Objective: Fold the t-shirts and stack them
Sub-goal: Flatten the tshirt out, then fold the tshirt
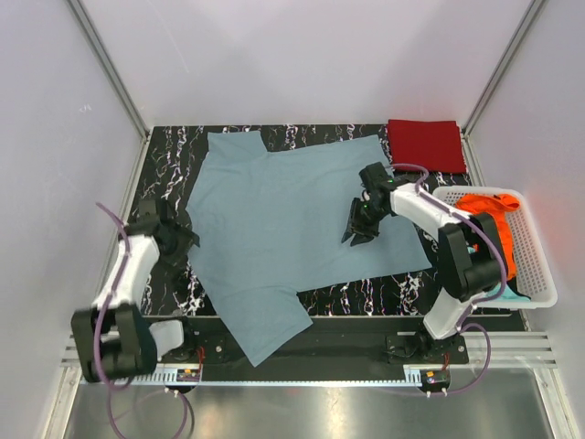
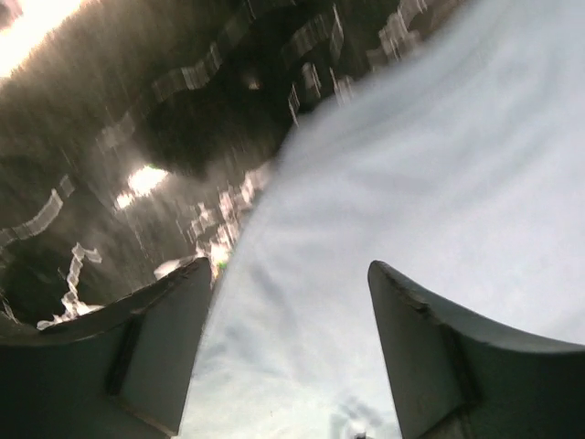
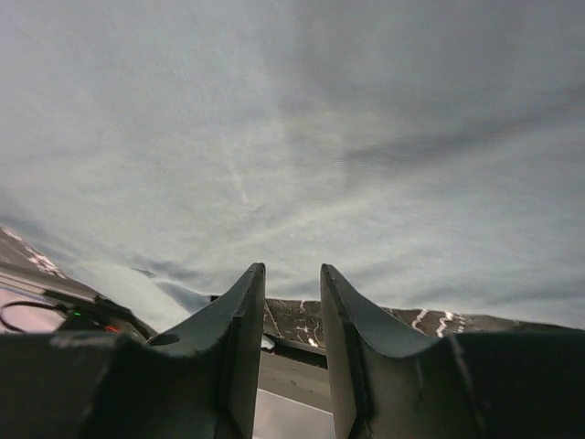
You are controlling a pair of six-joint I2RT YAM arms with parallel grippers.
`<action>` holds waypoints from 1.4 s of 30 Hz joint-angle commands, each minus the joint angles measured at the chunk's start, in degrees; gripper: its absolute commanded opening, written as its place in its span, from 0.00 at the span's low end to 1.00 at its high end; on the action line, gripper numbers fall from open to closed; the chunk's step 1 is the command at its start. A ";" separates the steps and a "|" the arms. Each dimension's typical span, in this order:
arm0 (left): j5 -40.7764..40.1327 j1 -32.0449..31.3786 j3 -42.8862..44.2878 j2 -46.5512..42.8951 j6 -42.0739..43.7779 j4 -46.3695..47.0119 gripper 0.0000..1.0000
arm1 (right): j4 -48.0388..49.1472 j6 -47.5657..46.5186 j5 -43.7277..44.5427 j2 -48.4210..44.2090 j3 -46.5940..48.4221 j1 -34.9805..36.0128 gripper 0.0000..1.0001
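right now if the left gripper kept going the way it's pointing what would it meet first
The grey-blue t-shirt. The left gripper, jaws open, points at the shirt's left edge, and cloth fills the view just ahead of it. How near it is, is hard to tell.

4 t-shirts can be counted, 1 of each colour: 1 grey-blue shirt (image 1: 292, 219), 1 dark red shirt (image 1: 425, 144), 1 orange shirt (image 1: 489, 206) and 1 teal shirt (image 1: 508, 289) (only a sliver of this last one shows). Of these, 1 lies spread out, 1 is folded and 2 are bundled in the basket (image 1: 539, 265). There is 1 white slatted basket and 1 black marbled bench (image 1: 174, 151). The robot has 2 arms, the left arm (image 1: 128, 274) and the right arm (image 1: 430, 210), with 2 grippers, the left gripper (image 2: 288, 274) and the right gripper (image 3: 292, 274), each with 2 fingers, 4 in all
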 commanded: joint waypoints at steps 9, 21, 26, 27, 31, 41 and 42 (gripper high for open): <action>-0.19 -9.82 -13.90 -9.09 -12.29 -4.07 0.63 | -2.98 -2.90 -0.92 -12.33 -4.04 -6.64 0.38; -0.90 -12.37 -15.40 -11.28 -11.42 -4.33 0.51 | -3.60 -4.91 -3.22 -16.99 -6.68 -12.18 0.37; -1.68 -15.61 -12.06 -12.17 -6.58 -5.73 0.45 | -3.60 -4.83 -3.92 -17.17 -7.30 -12.35 0.38; -2.12 -16.15 -11.71 -11.73 -6.23 -5.82 0.45 | -3.60 -4.82 -4.01 -17.26 -7.38 -12.27 0.38; -2.04 -17.47 -12.57 -9.44 -9.19 -6.79 0.43 | -3.69 -4.74 -4.01 -17.61 -7.12 -12.35 0.38; -4.41 -17.82 -14.25 -4.70 -12.02 -5.92 0.43 | -4.48 -5.79 -4.27 -16.82 -5.98 -14.72 0.38; -5.02 -17.82 -14.60 -4.26 -12.46 -5.74 0.43 | -4.39 -5.79 -4.18 -16.73 -5.98 -14.90 0.38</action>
